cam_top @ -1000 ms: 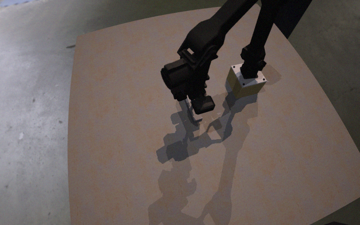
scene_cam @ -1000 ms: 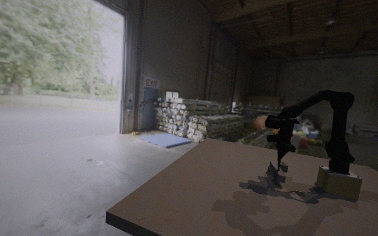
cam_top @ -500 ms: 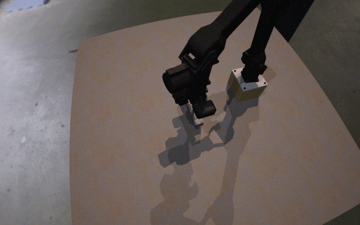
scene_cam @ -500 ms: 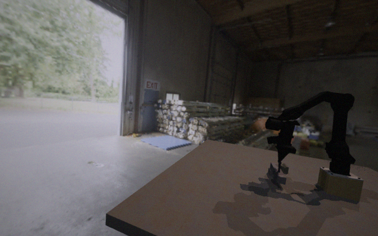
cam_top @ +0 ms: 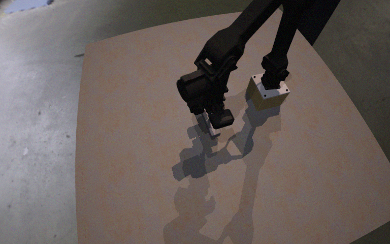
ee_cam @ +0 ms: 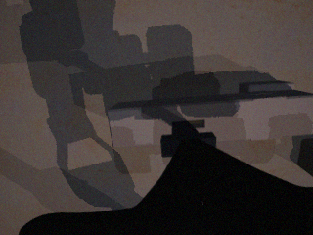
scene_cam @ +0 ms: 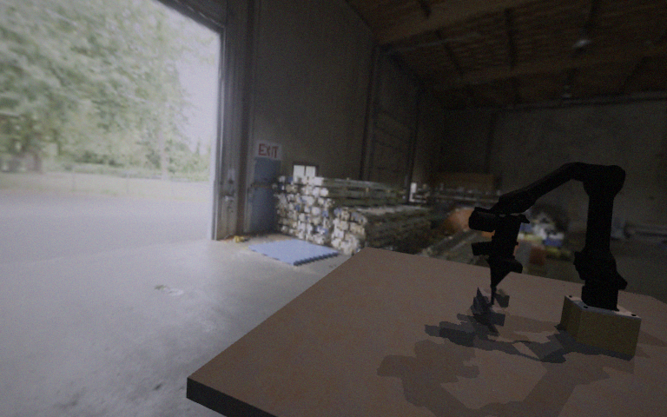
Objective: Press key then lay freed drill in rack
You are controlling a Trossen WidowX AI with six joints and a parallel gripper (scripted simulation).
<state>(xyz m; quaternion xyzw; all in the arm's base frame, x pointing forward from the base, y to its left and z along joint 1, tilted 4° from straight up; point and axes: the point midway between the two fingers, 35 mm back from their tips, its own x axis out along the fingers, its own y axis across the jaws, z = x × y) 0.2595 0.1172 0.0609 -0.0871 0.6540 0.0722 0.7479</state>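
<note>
Key [ee_cam: 170,146], seemingly, at closed fingertips [scene_cam: 492,298]

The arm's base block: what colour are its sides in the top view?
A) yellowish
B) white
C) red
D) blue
A: the base block shows yellowish sides under a pale top plate with dark bolts at its corners.
</note>
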